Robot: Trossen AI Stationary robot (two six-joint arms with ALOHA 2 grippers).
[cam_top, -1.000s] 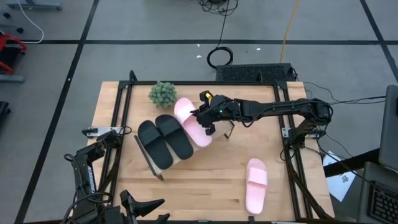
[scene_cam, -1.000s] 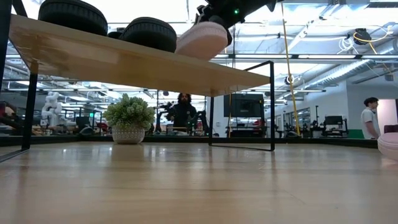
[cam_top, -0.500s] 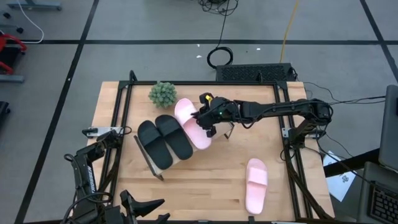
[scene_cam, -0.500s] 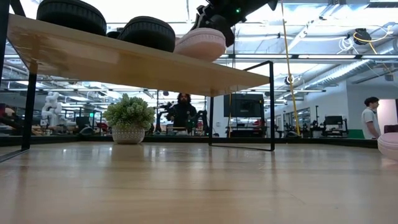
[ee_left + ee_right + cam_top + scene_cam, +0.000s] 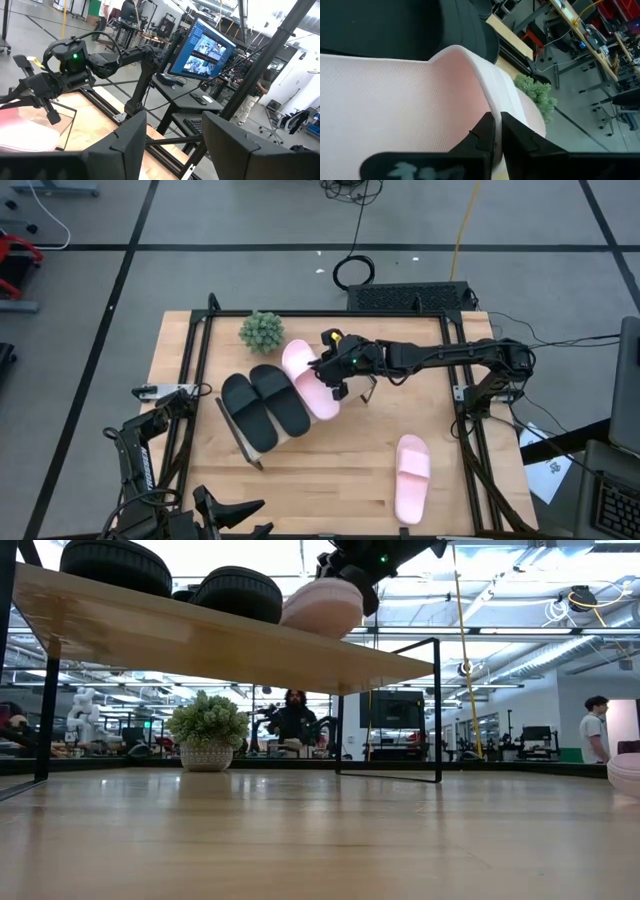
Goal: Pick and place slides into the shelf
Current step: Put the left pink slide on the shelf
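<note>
The shelf's light-wood board (image 5: 200,640) carries the two black slides (image 5: 262,405) side by side. My right gripper (image 5: 335,370) reaches in from the table's right and is shut on one pink slide (image 5: 310,380), which sits beside the black pair at the board's right part (image 5: 322,608). The other pink slide (image 5: 412,477) lies sole-down on the table near its right near corner. My left gripper (image 5: 175,150) is open and waits at the table's left side. My right gripper pinches the pink slide's wide strap at its edge (image 5: 492,107), one finger (image 5: 482,137) on each face of the strap. It comes from the table's right, slanting down. The slide is slightly tilted at the board's top; I cannot tell whether its sole touches the board.
A small potted plant (image 5: 262,330) stands on the table behind the shelf. The shelf's black wire end frame (image 5: 437,710) stands at its right end. People (image 5: 293,720) are in the room beyond the table. Bare tabletop lies in front of the shelf.
The pink slide in my right gripper has rocked a little over the shelf board: it levelled out and sank slightly, then tipped again. It stays beside the black pair, and the gripper has kept its hold.
</note>
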